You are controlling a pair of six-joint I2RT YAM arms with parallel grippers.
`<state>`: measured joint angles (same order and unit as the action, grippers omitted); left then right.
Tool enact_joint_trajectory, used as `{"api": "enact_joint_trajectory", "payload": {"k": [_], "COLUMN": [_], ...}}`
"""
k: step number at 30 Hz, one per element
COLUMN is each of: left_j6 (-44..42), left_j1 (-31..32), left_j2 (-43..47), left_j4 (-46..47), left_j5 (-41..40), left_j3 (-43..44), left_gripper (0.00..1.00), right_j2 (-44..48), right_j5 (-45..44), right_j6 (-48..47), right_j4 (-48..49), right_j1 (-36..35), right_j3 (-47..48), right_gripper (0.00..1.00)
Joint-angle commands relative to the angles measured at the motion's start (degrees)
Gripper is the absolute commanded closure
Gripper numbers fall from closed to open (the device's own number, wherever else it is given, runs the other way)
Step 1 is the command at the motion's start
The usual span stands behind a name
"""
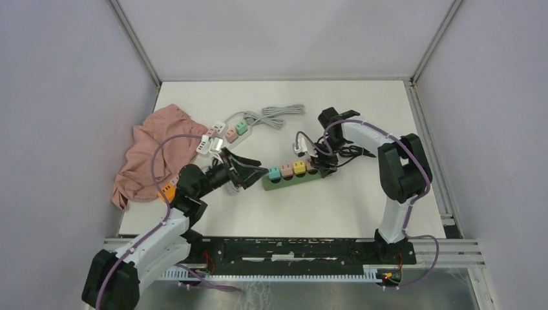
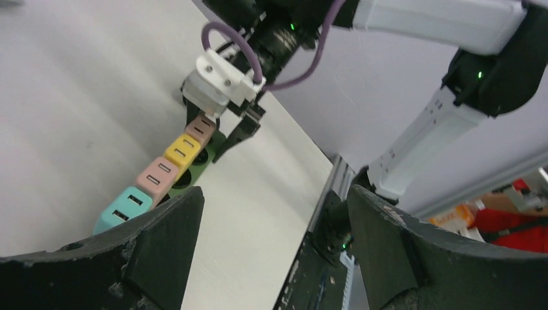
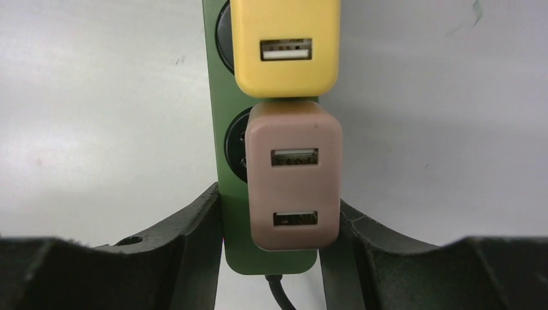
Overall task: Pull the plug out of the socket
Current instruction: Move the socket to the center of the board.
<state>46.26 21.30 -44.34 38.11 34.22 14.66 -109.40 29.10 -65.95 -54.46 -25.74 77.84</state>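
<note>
White tabletop (image 1: 291, 216) fenced by pale grey walls carries a green socket strip (image 3: 271, 259) at its centre, loaded with four plugs in a row. Target item: the brownish-pink plug (image 3: 294, 174) at the strip's cable end, seated in its socket, just beside a yellow plug (image 3: 284, 45).

Right gripper (image 1: 318, 161): positioned over that end. Its fingers (image 3: 197, 232) bracket the strip, one against each long edge. Contact appears made on both sides; whether clamping force is applied cannot be told.

Left gripper (image 1: 253, 169): fingers (image 2: 165, 245) spread wide, grasping nothing, aimed at the opposite end of the strip near the teal plug (image 2: 123, 206).

Probable step: briefly gripping the strip before extraction.

Hazards:
1. Both fingers bear on the strip rather than the plug. A pull would likely lift strip and plug together.
2. Strip is not held down. Without the left gripper pinning it, the whole strip may follow the pull.
3. An angled pull may jam the pins or disturb the yellow plug.
</note>
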Motion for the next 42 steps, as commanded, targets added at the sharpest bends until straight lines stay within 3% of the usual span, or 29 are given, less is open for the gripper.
{"api": "enact_joint_trajectory", "payload": {"k": [1, 10, 11, 16, 19, 25, 27, 30, 35, 39, 42], "left_j6": [-11.37, -30.26, -32.61, -41.27, -43.91, -45.00, -42.78, -40.82, -43.08, -39.49, -35.04], "left_j1": [11.26, 28.22, 29.91, 35.75, 37.46, 37.89, 37.90, 37.79, 37.88, 37.87, 37.91], "left_j2": [-4.79, -9.73, -10.40, -13.77, -14.42, -14.52, -12.86, -6.85, 1.46, 0.35, -1.73], "left_j4": [3.95, 6.30, 6.28, 5.59, 6.02, 7.00, 10.05, 15.17, 9.87, 8.68, 7.60], "left_j5": [-5.45, -12.91, -14.25, -21.73, -24.33, -25.63, -28.67, -34.04, -35.60, -34.69, -39.64], "left_j3": [4.27, 2.50, 1.88, -0.73, -1.98, -3.43, -5.11, -8.85, -9.32, -10.08, -10.81], "left_gripper": [0.12, 0.13, 0.13, 0.13, 0.12, 0.09, 0.03, 0.01, 0.01, 0.01, 0.00], "right_j2": [6.92, 13.94, 14.36, 17.77, 20.25, 26.30, 28.35, 30.34, 29.19, 29.50, 29.60], "right_j5": [3.25, 0.87, 1.53, 4.83, 7.66, 13.70, 18.64, 26.79, 37.16, 37.20, 33.62], "right_j6": [-16.70, -34.82, -35.38, -32.21, -31.19, -32.18, -33.19, -25.11, -17.88, -13.02, -1.33], "right_j4": [-10.96, -7.00, -6.50, -3.38, -4.77, -13.72, -18.03, -20.60, -25.66, -18.49, -6.94], "right_j1": [4.43, 12.14, 12.52, 13.77, 15.31, 15.76, 15.72, 15.35, 10.17, 6.20, 5.11], "right_j3": [-4.76, -16.03, -16.68, -18.64, -17.84, -14.05, -12.39, -8.27, -0.66, -4.70, -8.77], "right_gripper": [0.79, 0.70, 0.65, 0.21, 0.06, 0.00, 0.00, 0.00, 0.00, 0.00, 0.00]}}
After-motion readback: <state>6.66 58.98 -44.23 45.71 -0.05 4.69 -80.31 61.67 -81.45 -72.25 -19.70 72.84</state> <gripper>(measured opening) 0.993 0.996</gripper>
